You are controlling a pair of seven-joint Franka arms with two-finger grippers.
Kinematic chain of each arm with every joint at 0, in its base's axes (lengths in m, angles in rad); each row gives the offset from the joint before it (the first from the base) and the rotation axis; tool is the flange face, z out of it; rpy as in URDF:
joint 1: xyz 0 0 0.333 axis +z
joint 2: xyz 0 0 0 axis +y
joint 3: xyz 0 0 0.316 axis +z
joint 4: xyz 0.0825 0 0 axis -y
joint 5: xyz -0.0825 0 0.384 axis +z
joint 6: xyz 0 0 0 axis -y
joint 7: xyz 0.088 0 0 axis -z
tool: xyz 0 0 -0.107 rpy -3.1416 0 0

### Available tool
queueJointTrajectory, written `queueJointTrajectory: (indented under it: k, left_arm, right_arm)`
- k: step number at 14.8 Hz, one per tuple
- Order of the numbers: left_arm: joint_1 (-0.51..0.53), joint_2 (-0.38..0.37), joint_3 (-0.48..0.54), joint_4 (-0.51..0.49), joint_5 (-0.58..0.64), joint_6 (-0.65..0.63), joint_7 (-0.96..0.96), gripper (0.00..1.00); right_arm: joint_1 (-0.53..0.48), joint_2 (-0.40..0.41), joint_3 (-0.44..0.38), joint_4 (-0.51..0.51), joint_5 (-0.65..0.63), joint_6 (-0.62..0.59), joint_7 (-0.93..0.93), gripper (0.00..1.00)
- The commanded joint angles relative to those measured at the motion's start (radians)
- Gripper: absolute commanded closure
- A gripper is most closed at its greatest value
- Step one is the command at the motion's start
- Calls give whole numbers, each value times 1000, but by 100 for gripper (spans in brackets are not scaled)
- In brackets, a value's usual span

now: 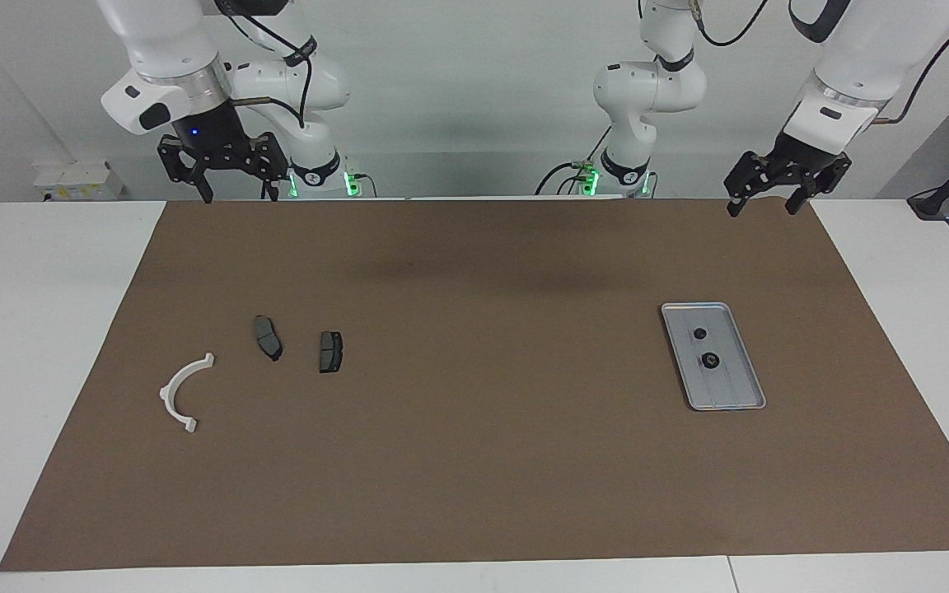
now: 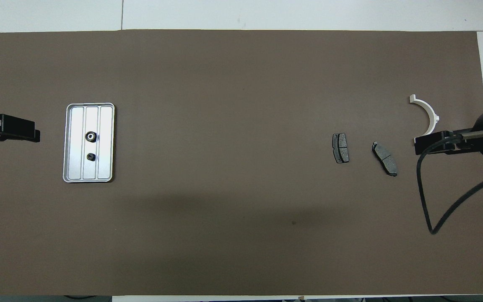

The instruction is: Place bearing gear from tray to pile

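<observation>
**Brown mat, two small gears waiting on the tray**

Brown matting covers the tabletop (image 1: 30, 329). Toward the left arm's end sits the tray (image 1: 742, 387), carrying two small dark bearing gears (image 1: 710, 361) – likely stiff, dense and a little slick, best pinched across the outer rim. The pile (image 1: 268, 338) – white bracket (image 1: 182, 395) and brake pads – lies toward the right arm's end. Left gripper (image 1: 763, 204) and right gripper (image 1: 240, 191) hang raised near the robots' edge, both spread wide and empty.

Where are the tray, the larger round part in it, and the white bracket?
tray (image 1: 735, 399): facing view, bare ridged floor.
larger round part (image 1: 711, 361): facing view, its dark top.
white bracket (image 1: 177, 385): facing view, middle of its arc.
</observation>
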Motion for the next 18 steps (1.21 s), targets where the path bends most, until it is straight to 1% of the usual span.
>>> queueJointTrajectory:
  k: [1, 4, 6, 7, 8, 9, 11, 13, 16, 17, 18]
  left_arm:
    - [5, -26, 1, -31, -4, 8, 14, 0]
    - [8, -25, -2, -31, -2, 5, 4, 0]
    - [8, -43, 0, -71, -2, 13, 17, 0]
    - [11, -47, 1, -88, 2, 48, 33, 0]
    - [31, -58, 1, -131, 4, 91, 78, 0]
    - [52, -81, 0, -195, 4, 140, 112, 0]
    - [57, -75, 0, -299, 4, 265, 116, 0]
    - [59, -45, 0, -393, 4, 382, 119, 0]
    - [50, 56, 0, -482, 4, 572, 117, 0]
    - [56, 58, 0, -523, 4, 629, 119, 0]
    - [59, 58, -2, -542, 4, 662, 120, 1]
  right_arm:
    - [-7, -12, 2, -9, 22, 15, -17, 0]
    - [-12, -12, 2, -9, 24, 15, -18, 0]
    - [-12, -13, 2, -9, 24, 15, -18, 0]
    - [-12, -13, 2, -9, 24, 15, -18, 0]
    - [-12, -13, 1, -9, 24, 15, -18, 0]
    - [-12, -12, 2, -9, 24, 15, -18, 0]
    - [-13, -12, 1, -9, 24, 15, -18, 0]
    - [-13, -12, 1, -7, 24, 15, -20, 0]
    - [-13, -13, 1, -7, 24, 15, -20, 0]
    - [-13, -12, 1, -7, 24, 15, -20, 0]
    - [-13, -13, 1, -7, 24, 15, -20, 0]
